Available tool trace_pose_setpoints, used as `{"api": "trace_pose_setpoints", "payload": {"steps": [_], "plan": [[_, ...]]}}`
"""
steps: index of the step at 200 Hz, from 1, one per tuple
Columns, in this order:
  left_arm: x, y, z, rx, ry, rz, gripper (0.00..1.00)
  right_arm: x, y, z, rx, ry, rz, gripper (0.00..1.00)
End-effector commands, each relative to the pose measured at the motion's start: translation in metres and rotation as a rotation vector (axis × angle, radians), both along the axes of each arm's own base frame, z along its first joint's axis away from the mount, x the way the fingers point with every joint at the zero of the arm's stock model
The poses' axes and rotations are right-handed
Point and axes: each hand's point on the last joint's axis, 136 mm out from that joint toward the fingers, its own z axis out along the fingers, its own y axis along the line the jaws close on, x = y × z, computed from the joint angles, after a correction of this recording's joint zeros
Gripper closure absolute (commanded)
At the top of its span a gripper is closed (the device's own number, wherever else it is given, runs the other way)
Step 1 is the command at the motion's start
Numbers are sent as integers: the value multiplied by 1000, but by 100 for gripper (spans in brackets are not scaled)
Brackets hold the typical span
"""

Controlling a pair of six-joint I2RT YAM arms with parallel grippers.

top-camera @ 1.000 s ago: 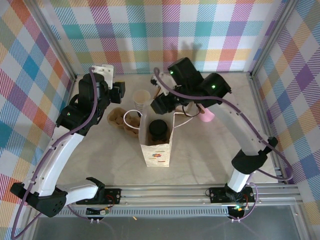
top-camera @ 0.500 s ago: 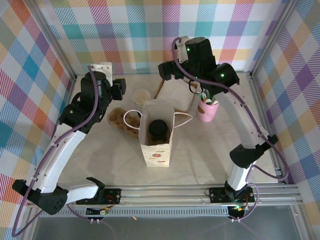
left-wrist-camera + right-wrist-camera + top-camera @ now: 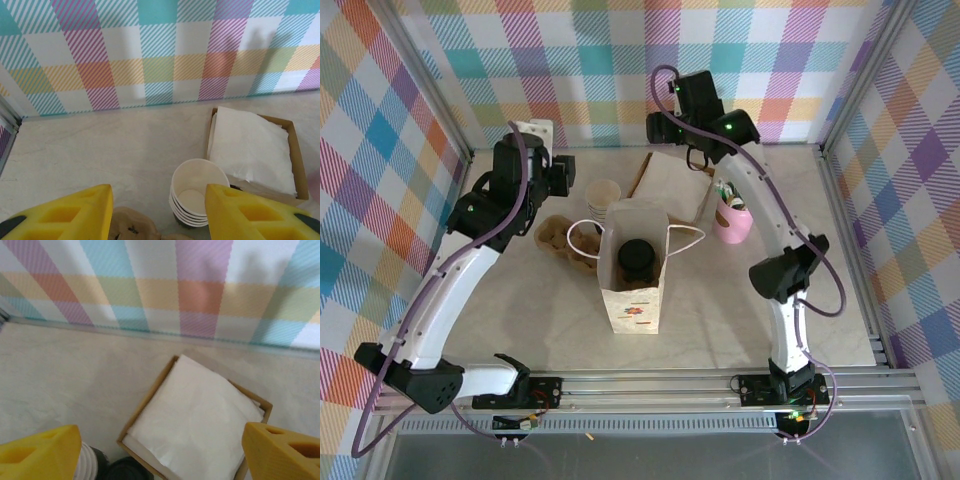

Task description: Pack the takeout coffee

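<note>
**Q.** Where is the takeout coffee (image 3: 637, 258)?

**A.** Upright inside the open white paper bag (image 3: 630, 302), mid-worktop (image 3: 740, 310), with its black lid showing through the bag's mouth.

**Q.** And the two arms?

**A.** The left end effector (image 3: 156, 202) has its yellow fingers spread and nothing between them. It hangs above the stack of lidless cups (image 3: 196, 192). The right end effector (image 3: 162, 442) is spread wider, also empty, above the napkin box (image 3: 195, 422) by the rear wall.

**Q.** Which step does the figure illustrate?

**A.** Probably reaching for the napkins, since the cup appears packed and neither end effector touches the bag.

**Q.** How is it done well?

**A.** Keep both arms apart from the bag. It is light and tall, so a brush against its loop handles (image 3: 685, 238) could tip it. The left arm should avoid the cup stack and the cardboard carrier (image 3: 560, 238). The right arm should avoid the pink cup (image 3: 732, 224).
</note>
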Motion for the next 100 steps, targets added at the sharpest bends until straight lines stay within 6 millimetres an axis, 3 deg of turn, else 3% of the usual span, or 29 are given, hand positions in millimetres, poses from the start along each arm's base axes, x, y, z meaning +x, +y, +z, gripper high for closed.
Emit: {"api": "trace_pose_setpoints", "payload": {"steps": [1,36,100], "plan": [[-3,6,0,15,28,7,48,0,9,-27,33,93,1,19],[-2,11,-8,27,52,41,48,12,20,-83,14,199,-9,15],[4,2,-21,25,124,28,48,36,9,-160,-11,315,-120,15]]}}
